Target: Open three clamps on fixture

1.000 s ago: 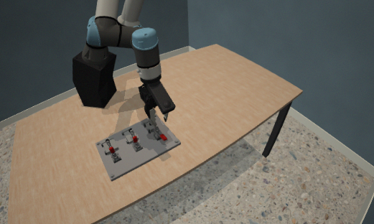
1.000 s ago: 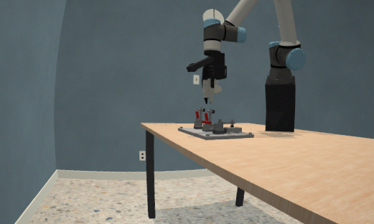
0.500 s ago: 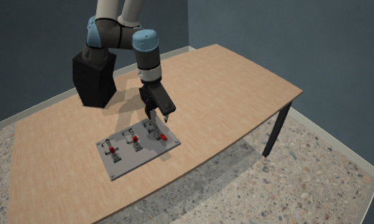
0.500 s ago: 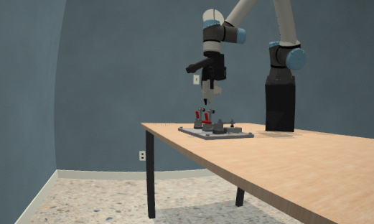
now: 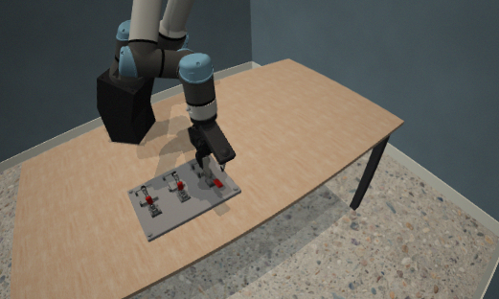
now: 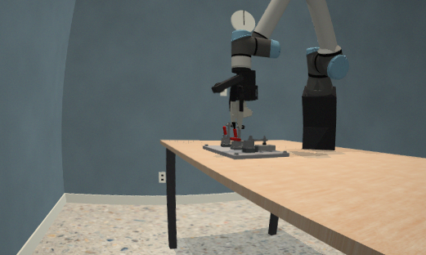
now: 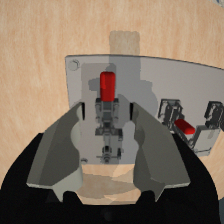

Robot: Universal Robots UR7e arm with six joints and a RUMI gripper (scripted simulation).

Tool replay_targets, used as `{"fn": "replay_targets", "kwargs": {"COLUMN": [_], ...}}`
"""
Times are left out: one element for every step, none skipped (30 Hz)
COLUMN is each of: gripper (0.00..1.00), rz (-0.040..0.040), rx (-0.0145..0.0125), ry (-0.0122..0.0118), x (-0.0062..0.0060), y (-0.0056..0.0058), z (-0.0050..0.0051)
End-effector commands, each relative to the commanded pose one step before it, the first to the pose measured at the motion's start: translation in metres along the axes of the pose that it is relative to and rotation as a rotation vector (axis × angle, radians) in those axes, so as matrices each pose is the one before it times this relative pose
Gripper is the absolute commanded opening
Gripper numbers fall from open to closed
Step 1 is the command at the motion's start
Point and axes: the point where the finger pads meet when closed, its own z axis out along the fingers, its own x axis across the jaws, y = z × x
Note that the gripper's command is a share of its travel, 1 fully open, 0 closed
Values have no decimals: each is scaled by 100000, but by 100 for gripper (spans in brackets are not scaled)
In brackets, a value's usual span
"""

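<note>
The grey fixture plate [image 5: 187, 215] [image 6: 257, 155] [image 7: 175, 80] carries three clamps. The clamp at the right in the top view has its red handle [image 5: 217, 183] [image 6: 235, 139] [image 7: 107, 86] lying low towards the plate edge, and its arm lies level. The middle clamp's red handle [image 5: 180, 185] [image 7: 184, 126] and the left clamp's red handle [image 5: 149, 200] stand raised, with both arms up. My gripper [image 5: 215, 169] [image 6: 237, 127] [image 7: 107, 103] is partly open and empty. It hangs just above the low-handled clamp, one jaw to each side of it in the wrist view.
A pale block [image 5: 171, 186] [image 7: 205, 138] sits by the middle clamp. A grey block [image 6: 266, 148] lies under the level arm. The raised middle and left clamps stand beside my gripper. The black arm pedestal [image 5: 125, 107] [image 6: 319, 123] stands behind the plate.
</note>
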Motion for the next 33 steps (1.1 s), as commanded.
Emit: {"fn": "replay_targets", "kwargs": {"gripper": [28,28,28,28,28,28,28,28,28,28,28,28,28,28,28,28,28,28,28,28,28,28,28,28,28,28,28,28,28,28,28,28,28], "rz": [-16,0,0,0,0,0,0,0,0,0,0,0,0,0,0,0,0,0,0,0,0,0,0,0,0,0,0,0,0,0,0,0,0], "rx": [202,0,0,0,0,0,0,0,0,0,0,0,0,0,0,0,0,0,0,0,0,0,0,0,0,0,0,0,0,0,0,0,0], "ry": [42,0,0,0,0,0,0,0,0,0,0,0,0,0,0,0,0,0,0,0,0,0,0,0,0,0,0,0,0,0,0,0,0], "x": [2,0,0,0,0,0,0,0,0,0,0,0,0,0,0,0,0,0,0,0,0,0,0,0,0,0,0,0,0,0,0,0,0], "y": [-100,0,0,1,-1,0,0,0,0,0,0,0,0,0,0,0,0,0,0,0,0,0,0,0,0,0,0,0,0,0,0,0,0], "z": [1362,225,199,171,143,115,88,63,41,22,0,0,9,1,0,0,0,0,0,0,0,0,0,0,0,0,0,0,0,0,0,0,0]}}
